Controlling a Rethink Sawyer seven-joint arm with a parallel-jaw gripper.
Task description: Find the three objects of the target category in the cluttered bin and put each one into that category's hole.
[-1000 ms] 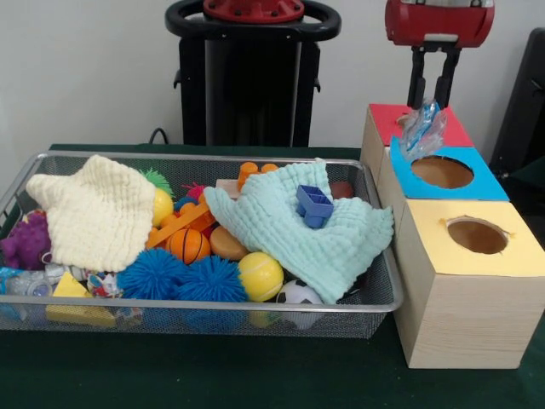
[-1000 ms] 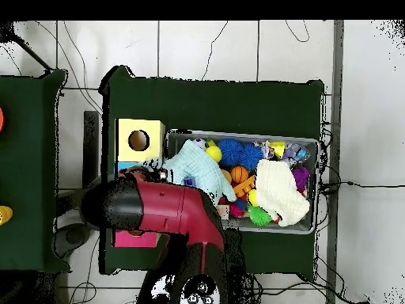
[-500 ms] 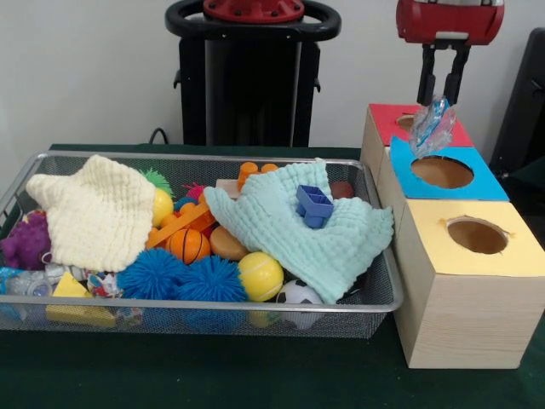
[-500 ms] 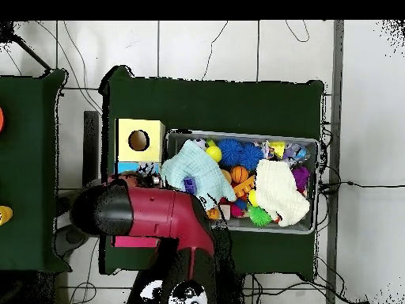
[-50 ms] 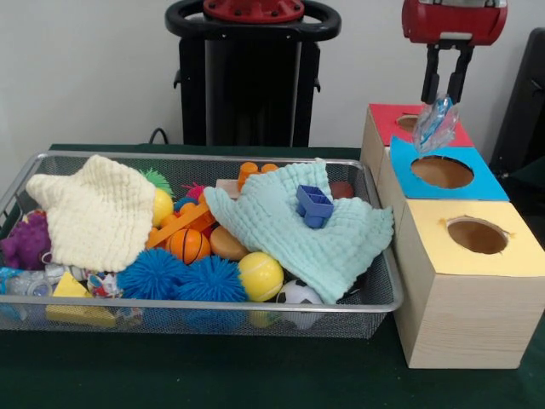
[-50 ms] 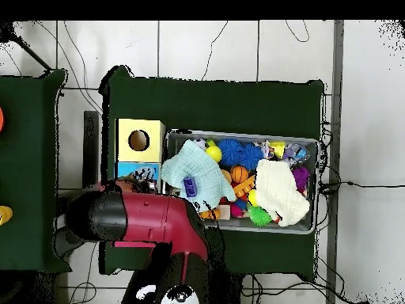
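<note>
Crinkly clear-blue plastic wrapper [image 5: 436, 123] was seen pinched at its top by gripper [image 5: 444, 92], hanging over red box [image 5: 423, 125] / blue box [image 5: 443, 169] boundary. Judged v. light, soft, slippery; top-edge hold deemed adequate.

A plain off-white wall [image 5: 94, 77] runs behind the work area, evenly lit with no strong shadows. The table [image 5: 213, 375] carries a dark green cloth cover. In the overhead view the floor [image 6: 206, 51] is pale tile with dark grout lines — thin black cables [image 6: 75, 59] trail across it. A second green-covered table [image 6: 28, 170] stands just beside the main one, separated by a narrow gap.
</note>
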